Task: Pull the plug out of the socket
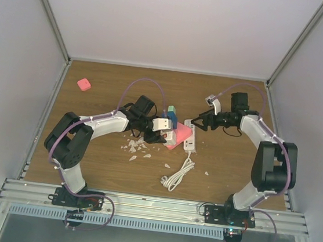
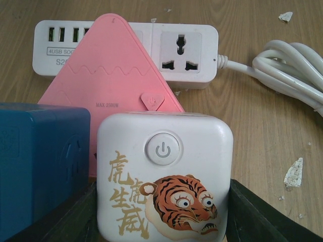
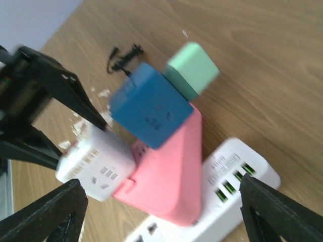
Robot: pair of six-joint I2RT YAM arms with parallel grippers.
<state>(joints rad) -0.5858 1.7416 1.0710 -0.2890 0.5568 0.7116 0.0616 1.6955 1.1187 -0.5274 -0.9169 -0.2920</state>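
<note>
**Left claw on the tiger plug, right claw spread above the strip**

At the far left of the worktop (image 1: pixel 114 174) lies a small pink block (image 1: pixel 84 84), well apart from everything else. Your left claw (image 2: pixel 161 222) is clenched on the white tiger plug (image 2: pixel 164 171), with a finger against each side. Pale chips (image 1: pixel 135 147) litter the wood just beside it. A blue cube (image 2: pixel 40 161) crowds the plug's far side, and a green cube (image 3: pixel 193 68) butts against the blue one. The plug sits against the pink triangular adapter (image 2: pixel 113 80), which lies across the white power strip (image 2: pixel 186 50) and hides part of its face. Your right claw (image 3: pixel 161 214) is released, its fingers wide apart over adapter and strip. The strip's coiled cable (image 1: pixel 179 172) lies nearer the arm bases.
</note>
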